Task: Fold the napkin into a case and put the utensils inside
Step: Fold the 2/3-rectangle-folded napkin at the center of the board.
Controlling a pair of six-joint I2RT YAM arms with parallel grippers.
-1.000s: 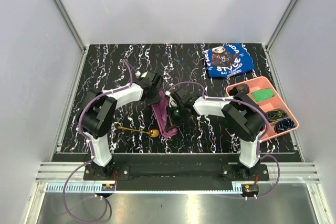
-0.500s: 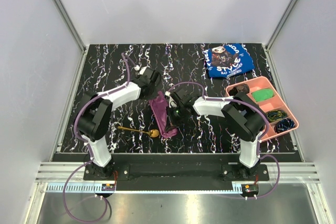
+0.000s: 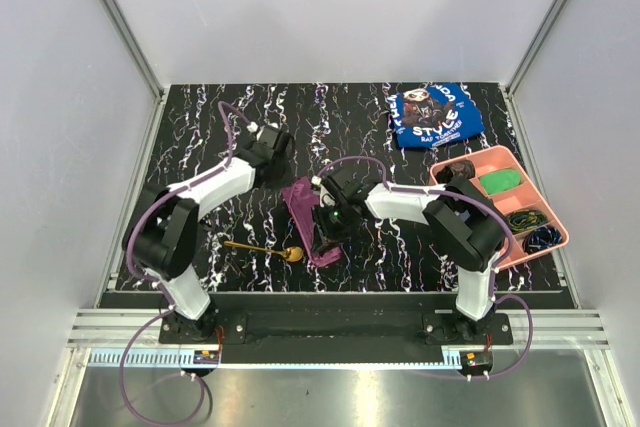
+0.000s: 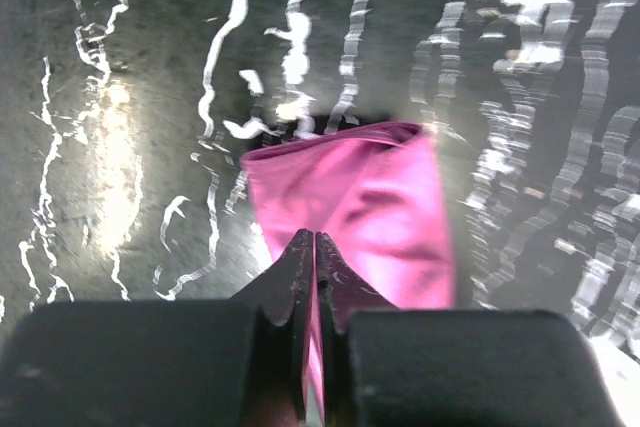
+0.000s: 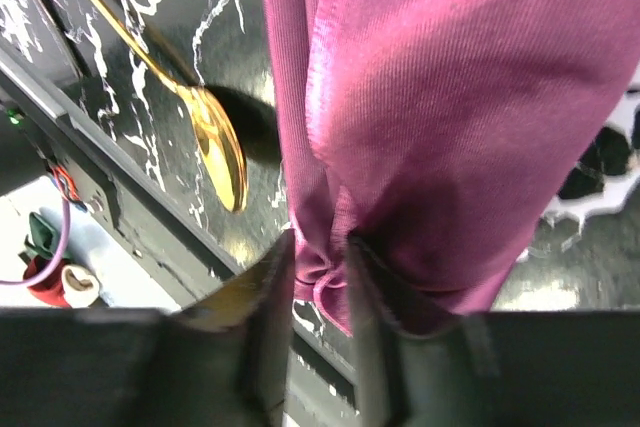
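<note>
Marbled table (image 3: 200, 127): napkin (image 3: 308, 217) between jaws

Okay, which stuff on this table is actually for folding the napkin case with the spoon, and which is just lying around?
For the job:
- plum-purple shiny cloth napkin
- small gold metal spoon

Lying about:
- blue cloth with white lettering and a picture
- pink compartment tray, holding a green item and other small items

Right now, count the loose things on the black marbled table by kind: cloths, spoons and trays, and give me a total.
Cloths: 2, the plum-purple shiny napkin and the blue printed cloth.
Spoons: 1, the small gold metal spoon.
Trays: 1, the pink compartment tray.
Total: 4.
</note>
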